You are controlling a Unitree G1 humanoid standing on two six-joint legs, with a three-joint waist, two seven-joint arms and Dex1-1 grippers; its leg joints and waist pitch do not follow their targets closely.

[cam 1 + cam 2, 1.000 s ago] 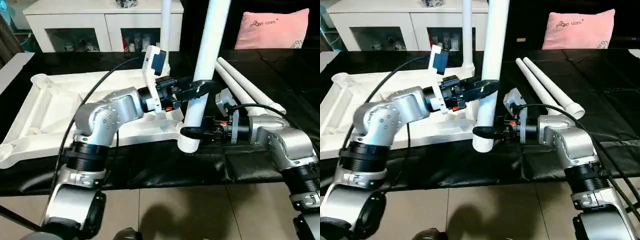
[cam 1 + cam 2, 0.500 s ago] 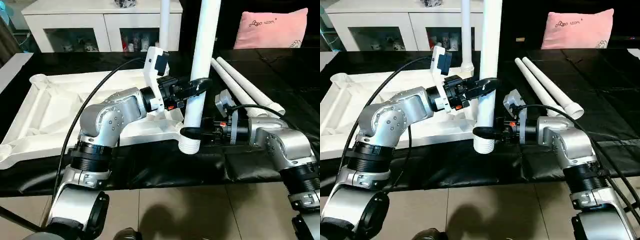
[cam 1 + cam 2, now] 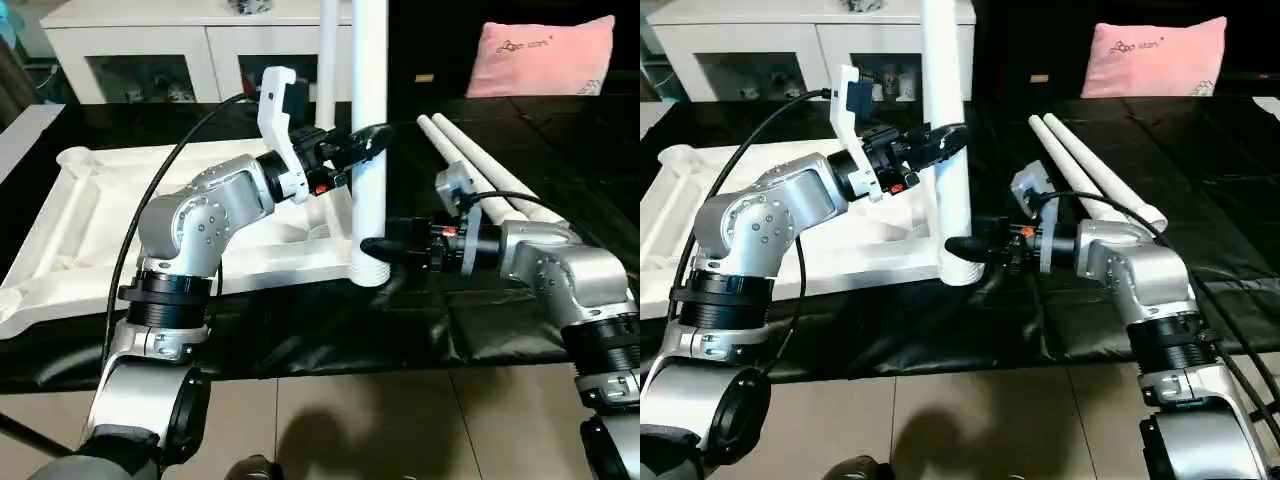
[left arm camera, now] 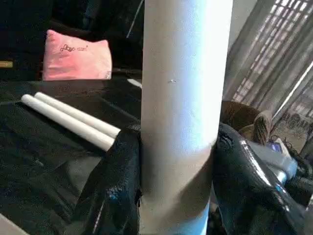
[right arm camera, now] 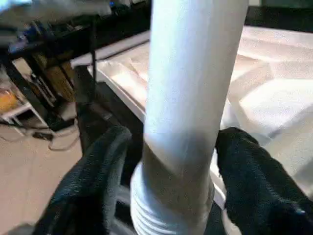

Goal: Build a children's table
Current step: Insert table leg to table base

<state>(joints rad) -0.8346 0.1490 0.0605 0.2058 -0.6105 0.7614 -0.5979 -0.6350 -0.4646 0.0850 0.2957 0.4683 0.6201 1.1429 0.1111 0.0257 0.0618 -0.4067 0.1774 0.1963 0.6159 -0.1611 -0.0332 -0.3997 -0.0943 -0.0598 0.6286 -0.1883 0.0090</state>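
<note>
1. Standing upright: white leg, threaded foot just at the near corner of the upturned children's table top.
2. Gripping the leg mid-shaft: left end effector, fingers pressing both sides.
3. Flanking the leg's threaded end: right end effector, fingers standing slightly off the tube, not clamping.
4. Lying on black cloth beside the right arm: two spare legs.
5. Sitting behind: second leg upright in far socket, white cabinet, pink cushion.
</note>
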